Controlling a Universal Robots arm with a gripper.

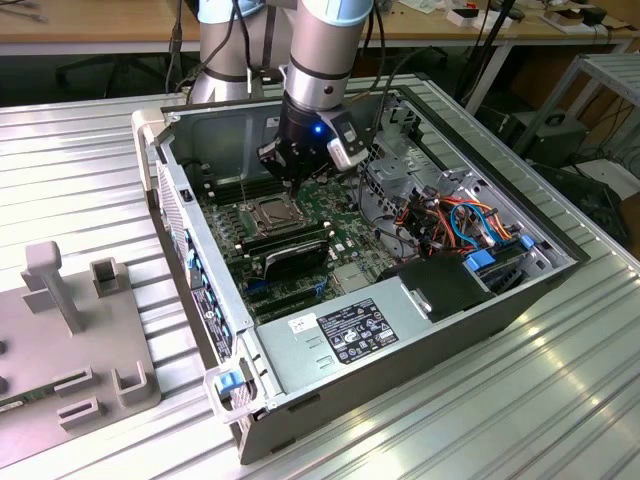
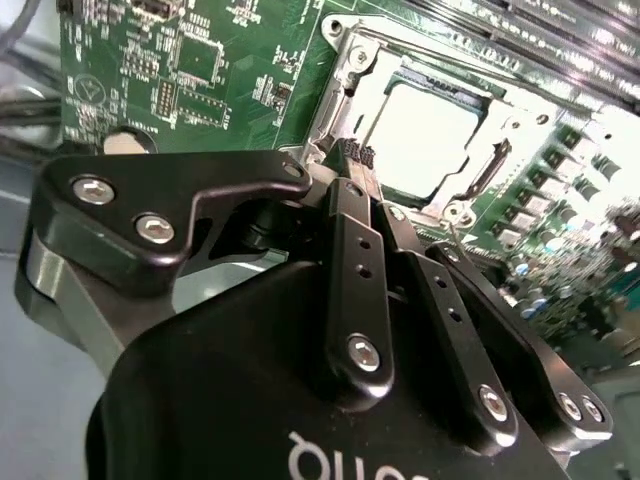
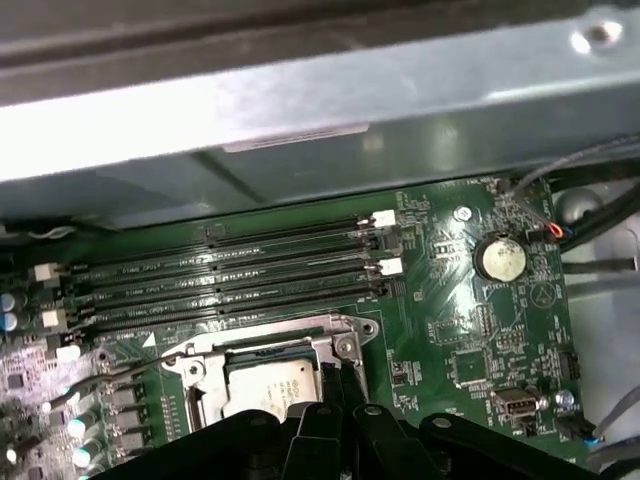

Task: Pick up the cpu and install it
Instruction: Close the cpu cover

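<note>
While hanging low over the green motherboard (image 1: 345, 245), shows the gripper (image 2: 352, 160) pressed together, with black fingers (image 2: 350, 250) side by side and nothing pinched between. Points tip-down at the rim of the bright socket frame (image 2: 340, 60), just beside the cpu (image 2: 425, 140); cannot tell whether touching the metal. Finds the cpu lying flat inside that frame, dull silver top upward, bordered by metal all round. Repeats as much in the first wrist view, with the gripper (image 3: 338, 388) closed at the edge of the socket frame (image 3: 200, 360) and the cpu (image 3: 262, 388) partly hidden behind the fingertips. Beyond the socket, passes four long dark memory slots (image 3: 220, 268) laid parallel, then a round coin battery (image 3: 499, 258) farther along the motherboard (image 3: 470, 330). From the exterior view, reaches down on the grey arm (image 1: 325, 40) into the open computer case (image 1: 200, 290), with the gripper (image 1: 292, 182) close above the cpu (image 1: 272, 212). Just beside the socket, toward the camera, has long black memory sticks (image 1: 290, 250) standing in their slots. Farther out, holds a power supply (image 1: 350, 330) at the near wall and a tangle of orange, red and blue cables (image 1: 460, 215) toward the exterior view's right. Outside the case, on the ribbed metal table (image 1: 450, 420), has a grey slotted fixture (image 1: 100, 340) well apart at the exterior view's left.
</note>
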